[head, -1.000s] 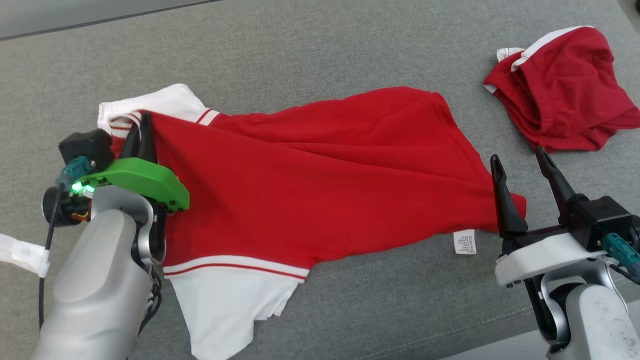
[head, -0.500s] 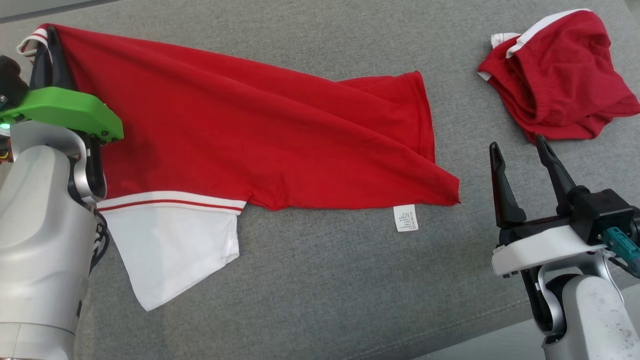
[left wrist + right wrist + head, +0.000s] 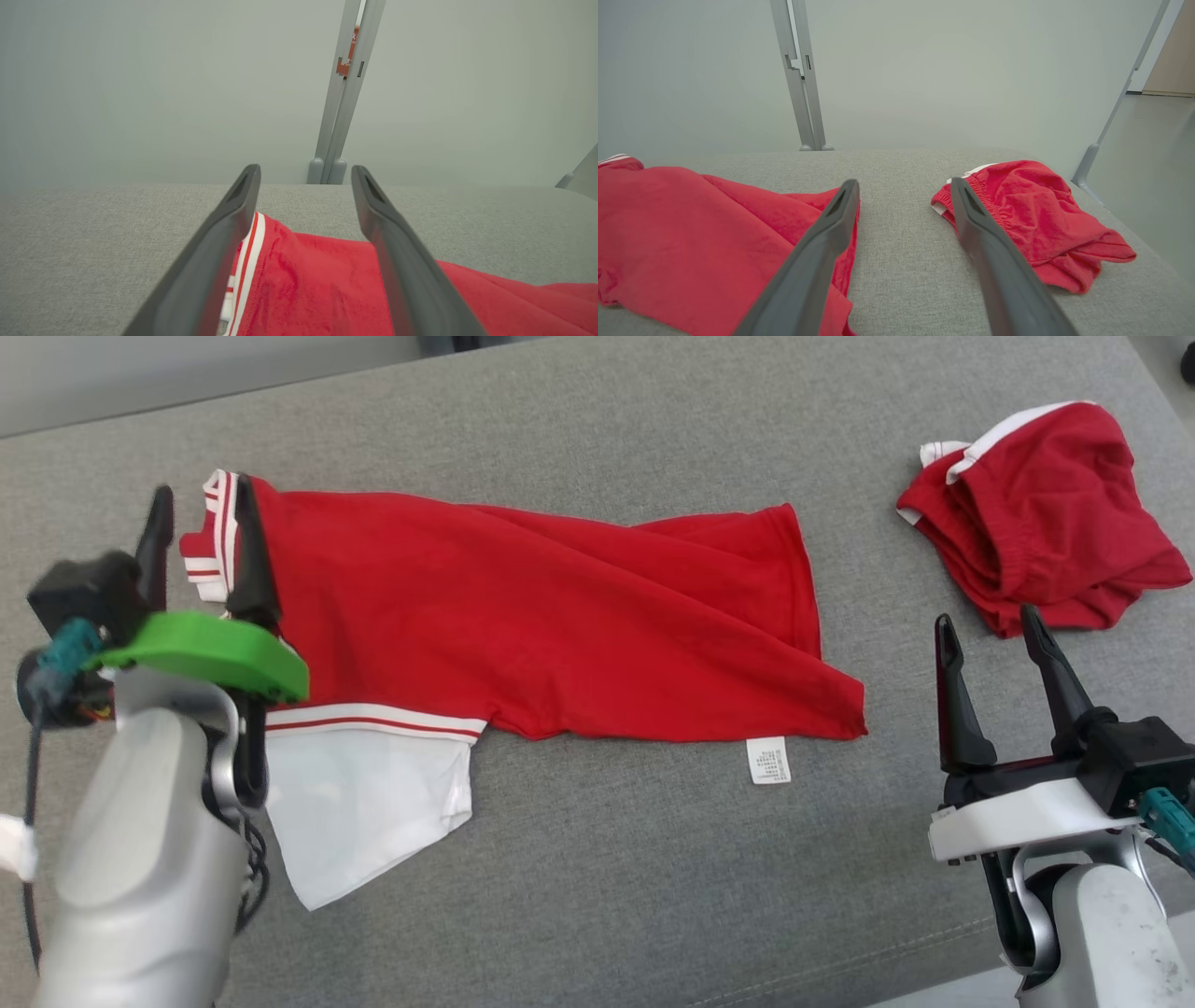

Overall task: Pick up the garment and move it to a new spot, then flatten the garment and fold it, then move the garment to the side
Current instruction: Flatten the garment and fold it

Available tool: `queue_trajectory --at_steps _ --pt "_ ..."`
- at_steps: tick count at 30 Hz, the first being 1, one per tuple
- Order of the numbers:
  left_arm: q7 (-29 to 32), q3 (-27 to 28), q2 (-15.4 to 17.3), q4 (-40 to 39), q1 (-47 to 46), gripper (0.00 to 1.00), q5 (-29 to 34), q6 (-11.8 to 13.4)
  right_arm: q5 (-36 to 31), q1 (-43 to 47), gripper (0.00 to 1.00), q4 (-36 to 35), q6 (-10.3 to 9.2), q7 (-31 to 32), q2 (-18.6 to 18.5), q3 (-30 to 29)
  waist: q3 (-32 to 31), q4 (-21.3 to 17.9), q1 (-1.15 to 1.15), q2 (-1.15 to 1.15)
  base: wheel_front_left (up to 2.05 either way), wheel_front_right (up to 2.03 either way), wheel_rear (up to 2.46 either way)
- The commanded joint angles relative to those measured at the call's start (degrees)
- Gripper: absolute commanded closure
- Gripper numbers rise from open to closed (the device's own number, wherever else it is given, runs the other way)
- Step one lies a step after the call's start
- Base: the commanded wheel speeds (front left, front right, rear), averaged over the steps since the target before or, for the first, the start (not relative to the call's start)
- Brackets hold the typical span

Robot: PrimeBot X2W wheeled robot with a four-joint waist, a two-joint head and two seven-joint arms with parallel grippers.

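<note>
The red garment (image 3: 560, 625) is lying spread lengthwise across the grey cushion (image 3: 607, 896), its body creased in long folds and its hem end pointing toward the robot's right. A white sleeve (image 3: 364, 812) with a red and white striped band is sticking out from its near edge at the left, and a small white care label (image 3: 768, 761) is poking out from the near edge further right. The left gripper (image 3: 201, 546) is hovering at the garment's left end with its two dark fingers standing well apart and clamping nothing. In the left wrist view the gripper (image 3: 303, 177) is looking along the cushion, and the garment (image 3: 303, 289) with its striped trim is lying in the gap between and below the fingers, with a grey metal post (image 3: 343, 93) standing behind. The right gripper (image 3: 987, 625) is waiting near the garment's right end, apart from the cloth, its fingers also spread wide and empty. In the right wrist view that gripper (image 3: 904, 184) is pointing at bare cushion between the garment (image 3: 691, 224) and a crumpled pair of red shorts (image 3: 1017, 219). The shorts (image 3: 1046, 513) are sitting in a heap at the far right of the cushion, well apart from the garment.
</note>
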Motion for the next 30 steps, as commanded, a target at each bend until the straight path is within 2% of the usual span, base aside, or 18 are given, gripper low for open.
queue_trajectory --at_steps 1,9,17,23,30 --pt "-0.11 0.28 -0.51 -2.46 4.13 0.00 1.09 -0.22 0.25 0.59 0.00 0.79 -0.09 -0.62 -0.03 0.12 -3.31 2.46 0.00 0.00 0.00 0.00 0.00" --pt "-0.07 1.71 -3.48 -16.52 22.09 0.00 5.53 1.32 1.33 1.18 0.00 5.76 -0.09 -2.70 -0.02 1.83 -9.15 5.68 0.00 0.00 0.00 0.00 0.00" --pt "-0.08 3.50 -7.12 -23.73 35.69 0.00 7.78 2.74 2.65 1.63 0.00 11.45 -0.10 -4.28 -0.03 4.65 -13.56 7.63 0.00 0.00 0.00 0.00 0.00" --pt "-0.08 3.92 -7.97 -25.19 40.43 0.00 9.40 2.66 3.90 2.73 0.00 14.34 -0.09 -4.82 -0.05 7.93 -15.54 8.26 0.00 0.00 0.00 0.00 0.00" --pt "-0.08 4.21 -8.93 -25.72 41.90 0.00 9.89 2.39 4.91 4.04 0.00 15.66 -0.09 -4.98 -0.05 8.49 -16.34 8.46 0.00 0.00 0.00 0.00 0.00"
